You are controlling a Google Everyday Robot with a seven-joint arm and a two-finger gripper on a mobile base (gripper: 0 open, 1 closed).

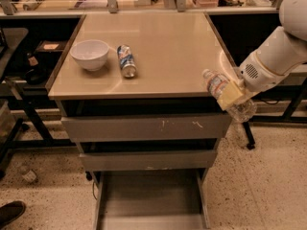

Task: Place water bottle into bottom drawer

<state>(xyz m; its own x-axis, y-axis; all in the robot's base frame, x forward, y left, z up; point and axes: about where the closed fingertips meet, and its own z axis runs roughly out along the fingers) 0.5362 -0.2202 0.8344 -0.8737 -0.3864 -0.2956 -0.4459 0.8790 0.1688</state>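
Cabinet (168, 47) stands with its bottom drawer (148, 200) pulled open at floor level. Off the front right corner, the gripper (231, 96) pinches the water bottle (218, 84), tilted cap-up just past the tabletop edge. The sound move: carry it left and low over the open tray, clear of the upper drawer fronts. Bowl (90, 54) and can (127, 61) rest on top.

Speckled floor (268, 186), dark benches (12, 35); gripper (230, 96) beside cabinet (163, 47)
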